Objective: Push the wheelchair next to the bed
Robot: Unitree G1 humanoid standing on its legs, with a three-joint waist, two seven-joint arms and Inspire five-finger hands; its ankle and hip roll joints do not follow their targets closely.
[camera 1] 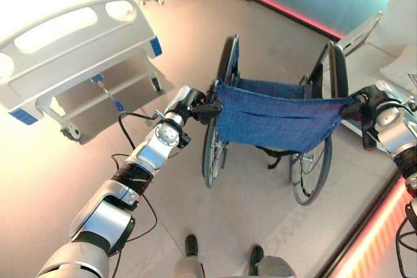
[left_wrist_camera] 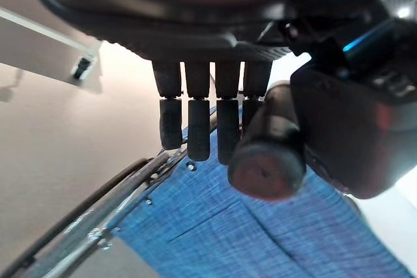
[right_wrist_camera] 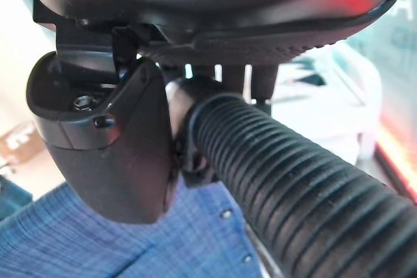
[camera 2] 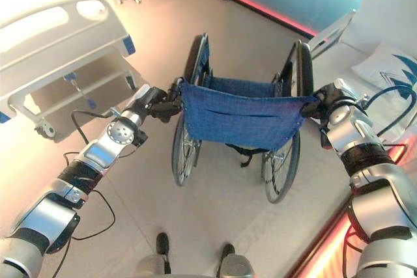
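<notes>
The wheelchair (camera 1: 277, 118) stood well apart from the bed (camera 1: 71, 50), each push handle gripped by curled fingers of the left robot hand (camera 1: 195, 105) and right robot hand (camera 2: 329, 102), so the push toward the bed seemingly remained.

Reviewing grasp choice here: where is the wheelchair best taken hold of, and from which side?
By its two rear push handles, from behind the blue backrest. The wheelchair faces away, and the handles stick back; the left hand and right hand already wrap them.
</notes>
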